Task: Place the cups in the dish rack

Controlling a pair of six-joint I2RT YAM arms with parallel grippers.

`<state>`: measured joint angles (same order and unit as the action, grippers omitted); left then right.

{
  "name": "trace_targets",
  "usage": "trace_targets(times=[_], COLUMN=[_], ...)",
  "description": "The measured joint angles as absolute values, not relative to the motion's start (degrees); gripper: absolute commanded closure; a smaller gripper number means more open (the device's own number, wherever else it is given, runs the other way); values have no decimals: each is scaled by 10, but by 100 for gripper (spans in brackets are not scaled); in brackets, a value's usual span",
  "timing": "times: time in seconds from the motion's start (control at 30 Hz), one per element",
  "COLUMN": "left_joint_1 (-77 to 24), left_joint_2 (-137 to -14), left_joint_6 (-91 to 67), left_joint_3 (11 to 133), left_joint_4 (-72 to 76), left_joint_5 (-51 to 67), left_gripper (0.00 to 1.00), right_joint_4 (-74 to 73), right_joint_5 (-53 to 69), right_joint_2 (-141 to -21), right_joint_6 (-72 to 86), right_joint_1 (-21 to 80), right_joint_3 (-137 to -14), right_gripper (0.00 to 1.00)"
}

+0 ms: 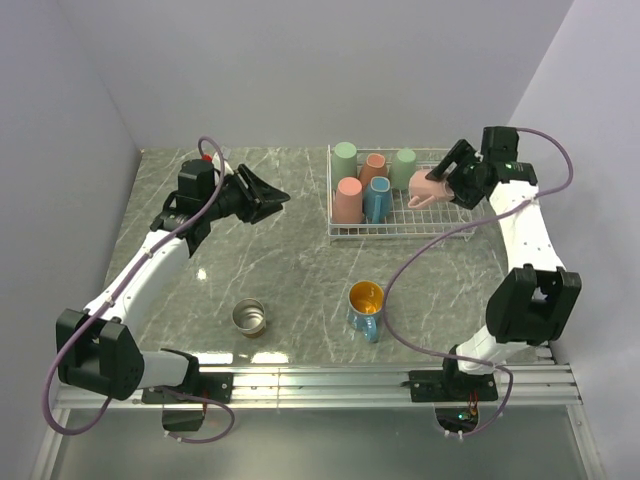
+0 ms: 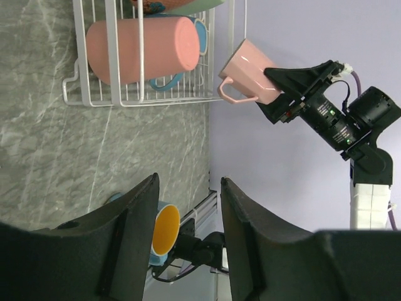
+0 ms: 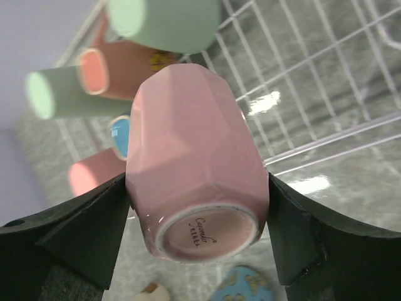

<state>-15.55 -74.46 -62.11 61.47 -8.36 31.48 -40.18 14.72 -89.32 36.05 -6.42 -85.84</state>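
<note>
The white wire dish rack (image 1: 440, 228) stands at the back right. In it, mouths down, are two mint green cups (image 1: 345, 153) (image 1: 404, 166), a brownish cup (image 1: 374, 168), a salmon pink cup (image 1: 348, 199) and a blue cup (image 1: 377, 199). My right gripper (image 1: 447, 182) is shut on a pale pink mug (image 1: 425, 190) and holds it tilted above the rack's right end; the right wrist view shows its base (image 3: 203, 229) between my fingers. My left gripper (image 1: 277, 197) is open and empty, raised left of the rack. A shiny steel cup (image 1: 249, 317) and a blue mug with an orange-gold inside (image 1: 366, 303) stand upright on the table near the front.
The rack's right half (image 3: 301, 81) holds bare wire under the pink mug. The left wrist view shows the rack's corner (image 2: 72, 94), the salmon cup (image 2: 144, 47) and the held mug (image 2: 250, 72). Grey walls close in at the back and both sides.
</note>
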Motion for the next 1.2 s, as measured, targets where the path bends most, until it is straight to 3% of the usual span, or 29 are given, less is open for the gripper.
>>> trace_targets(times=[0.53,1.2], left_joint_1=[-156,-155], left_joint_2=[-745,-765], left_joint_6=[-616,-608], left_joint_3=[615,629], left_joint_4=[-98,-115], left_joint_5=[301,301], left_gripper=[51,52], right_joint_4=[-526,-539], right_joint_5=[-60,-145], right_joint_2=[-1042,-1134], right_joint_6=[282,259], right_joint_1=[72,105], right_joint_3=[-1010,-1047], right_gripper=[100,100])
